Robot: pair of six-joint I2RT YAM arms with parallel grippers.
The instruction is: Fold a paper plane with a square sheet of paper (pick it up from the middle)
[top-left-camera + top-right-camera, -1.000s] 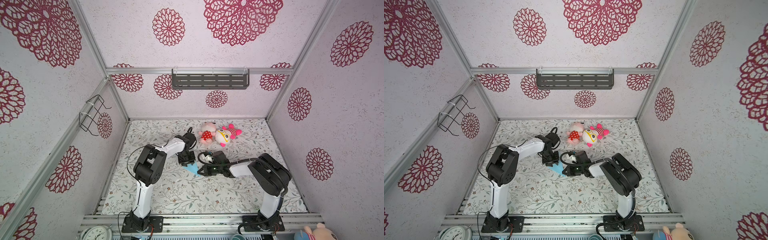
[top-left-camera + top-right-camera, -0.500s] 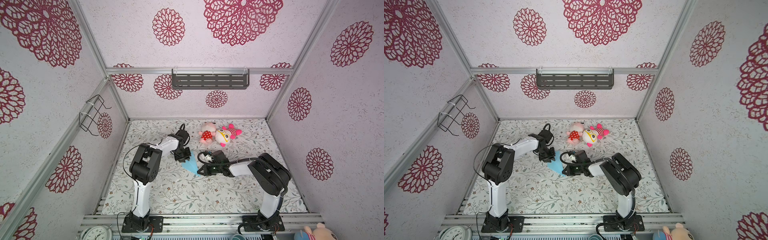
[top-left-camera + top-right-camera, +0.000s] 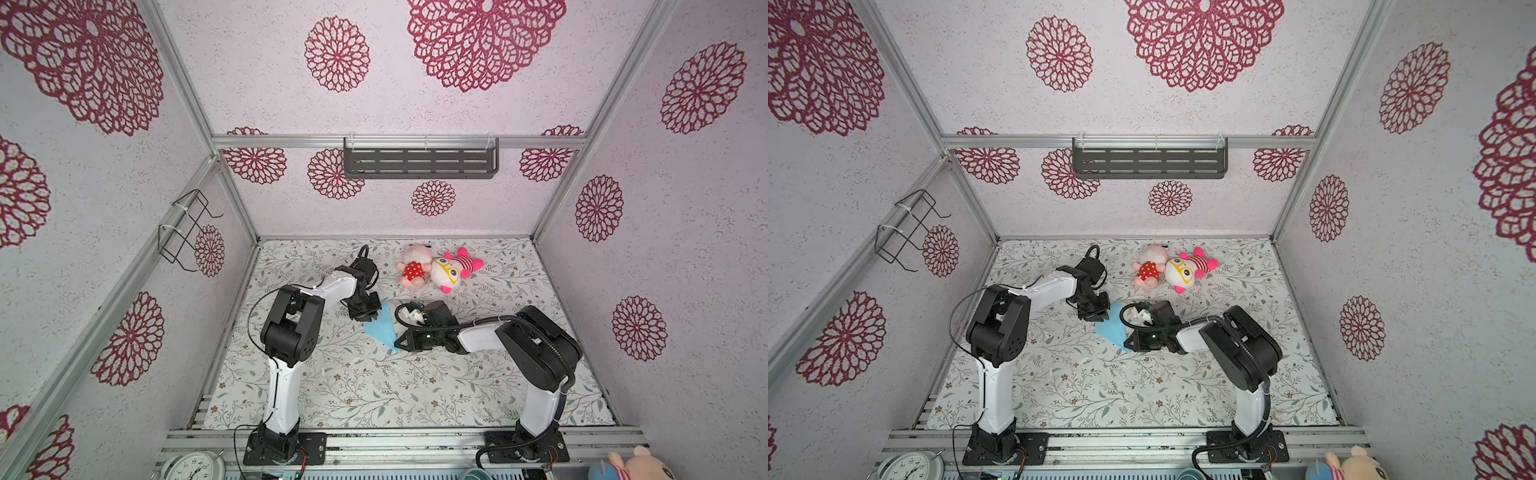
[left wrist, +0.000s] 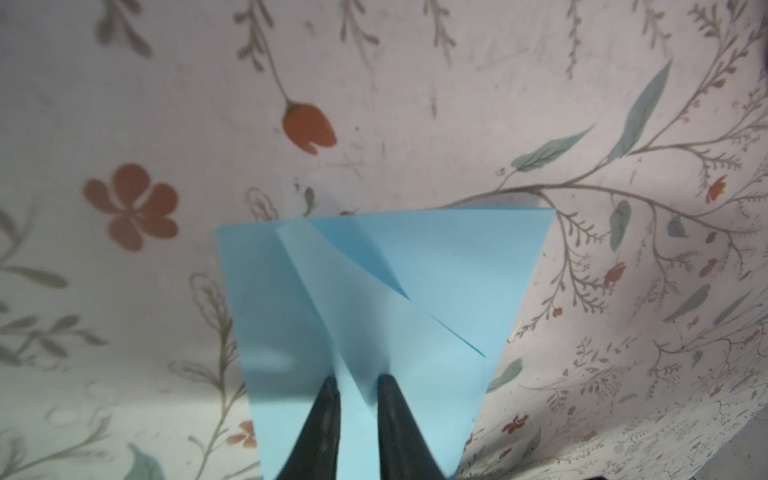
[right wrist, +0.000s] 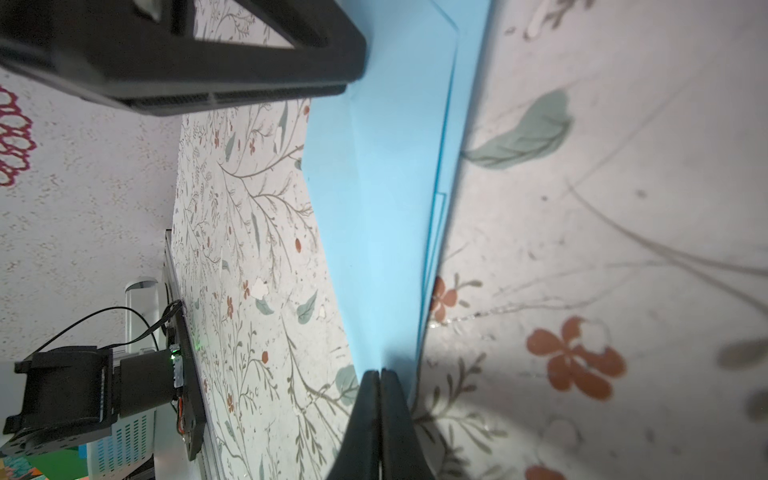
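The left gripper stands over the half-folded paper plane with its two dark fingers a little apart, one on either side of a raised ridge in the light-blue sheet. The gap is plainly wider than the paper, so I read it as open around the crease rather than clamped. It is most likely set there to pinch that ridge sharp or to take the plane by its middle fold. The right gripper is closed tight, and the narrow point of the paper runs straight into the seam between its fingers, so it appears clamped on that tip. Its likely job is to anchor the nose so the sheet cannot slide or swing while the other arm works the fold. In both top views the plane lies on the floral table cover just below the centre of the frame. It forms a slanted wedge with the left gripper at its upper end and the right gripper at its lower right point, the arms reaching in from opposite sides. Layered flaps and a diagonal crease show in the left wrist view, so several folds look done, though the wings seem not yet shaped. The two pink plush toys lie together toward the upper centre, well apart from the paper and out of both arms' way.
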